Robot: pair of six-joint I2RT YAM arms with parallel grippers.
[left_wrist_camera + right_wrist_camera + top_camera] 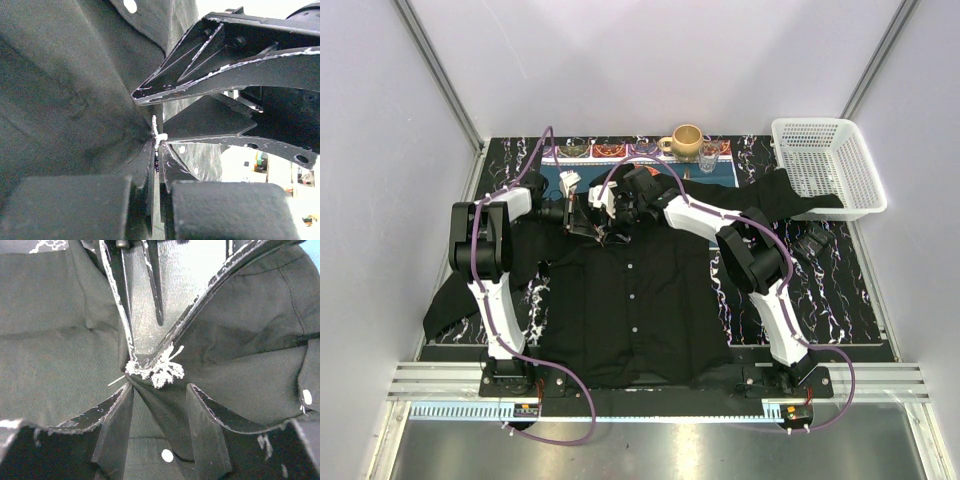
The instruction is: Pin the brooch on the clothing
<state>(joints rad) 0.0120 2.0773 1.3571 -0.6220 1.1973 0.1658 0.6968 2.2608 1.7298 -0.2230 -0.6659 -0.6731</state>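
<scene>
Your left gripper [156, 146] pinches the tiny silvery-white jagged brooch [156, 371], light, fragile, hold its edge; right gripper [160, 390] spread, bunch the limp black button-up shirt [60, 340] beneath

Shirt [630, 300]: recorded as plain black throughout; buttons [167, 455] are listed as white.
Brooch [159, 371]: silvery white.
Tabletop [840, 290]: black, veined in white like marble.
Basket [825, 165]: white, latticed with small openings.
Mug [686, 139]: tan.
Robot arms [492, 300]: sections are noted in black and white.
Cables [591, 415]: purple.
</scene>
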